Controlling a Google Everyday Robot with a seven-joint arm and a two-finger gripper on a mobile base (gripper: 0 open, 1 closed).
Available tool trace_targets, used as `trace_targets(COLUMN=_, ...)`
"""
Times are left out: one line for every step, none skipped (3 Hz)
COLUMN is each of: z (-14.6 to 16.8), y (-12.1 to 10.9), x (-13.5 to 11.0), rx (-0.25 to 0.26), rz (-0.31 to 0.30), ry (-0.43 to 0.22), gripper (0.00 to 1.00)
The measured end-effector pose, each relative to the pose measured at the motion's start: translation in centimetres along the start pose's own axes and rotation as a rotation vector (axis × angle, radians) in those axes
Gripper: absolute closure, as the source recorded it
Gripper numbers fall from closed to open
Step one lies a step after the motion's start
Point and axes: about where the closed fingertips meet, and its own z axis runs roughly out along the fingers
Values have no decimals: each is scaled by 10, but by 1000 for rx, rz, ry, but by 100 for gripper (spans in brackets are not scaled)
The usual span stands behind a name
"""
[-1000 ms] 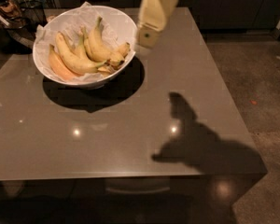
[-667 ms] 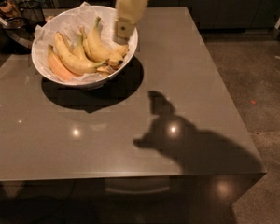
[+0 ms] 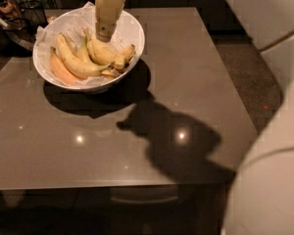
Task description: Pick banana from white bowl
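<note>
The white bowl (image 3: 132,28) stands at the table's back left, lined with crumpled white paper. It holds several bananas. The plump banana (image 3: 108,54) with a greenish stem and brown-blotched tip lies on the right side of the bowl. A longer yellow banana (image 3: 76,61) lies beside it, and an orange-tinted one (image 3: 60,71) at the left. My gripper (image 3: 105,35) hangs straight over the bowl, its tip just above the plump banana's stem end.
The bowl sits on a glossy grey-brown table (image 3: 186,82). Dark clutter (image 3: 19,13) stands beyond the table's back left corner. My arm's pale body (image 3: 274,180) fills the right edge of the view. Its shadow (image 3: 176,141) falls on the table's middle.
My gripper has moved left from beside the bowl's right rim to over the bowl's middle. The arm's shadow has shifted left and the arm now fills the right side.
</note>
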Motion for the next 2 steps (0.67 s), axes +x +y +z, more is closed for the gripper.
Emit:
trace_targets(z=26, y=-11, x=-13, rx=-16, rz=3, ry=26, gripper=32)
trace_targets(z=52, y=-21, x=-23, rx=-34, rz=14, ry=49, gripper=32)
